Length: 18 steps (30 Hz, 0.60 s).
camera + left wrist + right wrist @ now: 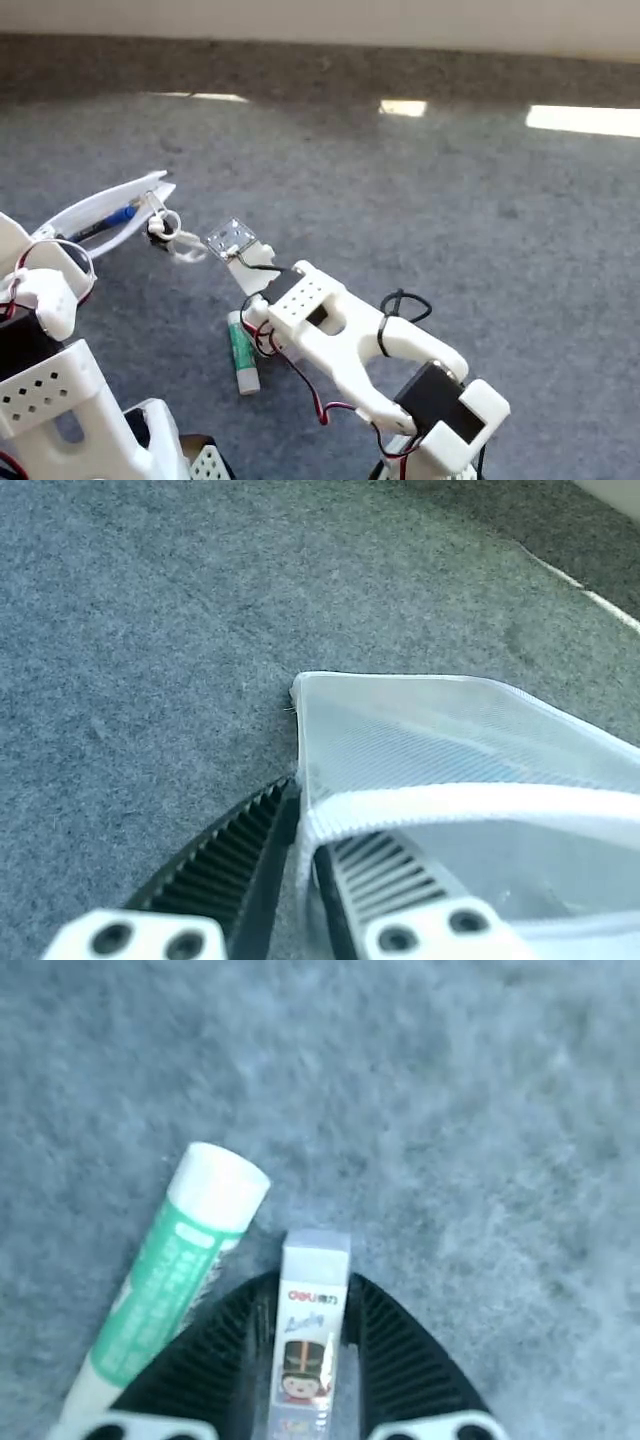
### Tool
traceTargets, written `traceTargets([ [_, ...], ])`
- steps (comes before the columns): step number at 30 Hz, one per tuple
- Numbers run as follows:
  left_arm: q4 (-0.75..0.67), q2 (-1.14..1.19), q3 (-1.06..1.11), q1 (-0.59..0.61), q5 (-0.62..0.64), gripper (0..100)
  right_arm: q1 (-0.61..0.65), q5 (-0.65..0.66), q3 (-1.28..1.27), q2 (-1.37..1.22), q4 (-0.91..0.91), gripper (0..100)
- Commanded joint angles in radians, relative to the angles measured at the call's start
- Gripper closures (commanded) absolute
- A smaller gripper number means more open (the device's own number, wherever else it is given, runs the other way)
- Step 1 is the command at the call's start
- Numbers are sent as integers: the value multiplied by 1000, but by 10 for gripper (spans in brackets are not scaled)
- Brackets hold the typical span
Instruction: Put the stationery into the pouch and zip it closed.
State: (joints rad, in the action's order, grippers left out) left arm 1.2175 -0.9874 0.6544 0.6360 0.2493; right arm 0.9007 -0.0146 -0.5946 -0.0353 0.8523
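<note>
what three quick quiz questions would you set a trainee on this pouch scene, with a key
1. True or false: the green glue stick is already inside the pouch.
2. Pick one: the right arm's jaws are closed on A) the eraser, B) the green glue stick, C) a pair of scissors.
3. Fill in: the left arm's jaws are clamped on the edge of the ____.

Key: 1 false, it lies on the table; 2 A; 3 pouch.
</note>
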Motion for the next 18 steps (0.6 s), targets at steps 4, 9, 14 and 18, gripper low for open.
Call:
traceTargets([
  [4, 0, -1, -35, 12, 23, 990, -4, 15, 35, 111, 35, 994],
  [9, 2, -1, -35, 12, 23, 992, -10, 14, 38, 163, 35, 994],
  [14, 2, -1, -35, 12, 23, 992, -56, 11, 39, 240, 35, 994],
  [18, 2, -4, -35, 10, 23, 992, -65, 9, 36, 312, 33, 994],
])
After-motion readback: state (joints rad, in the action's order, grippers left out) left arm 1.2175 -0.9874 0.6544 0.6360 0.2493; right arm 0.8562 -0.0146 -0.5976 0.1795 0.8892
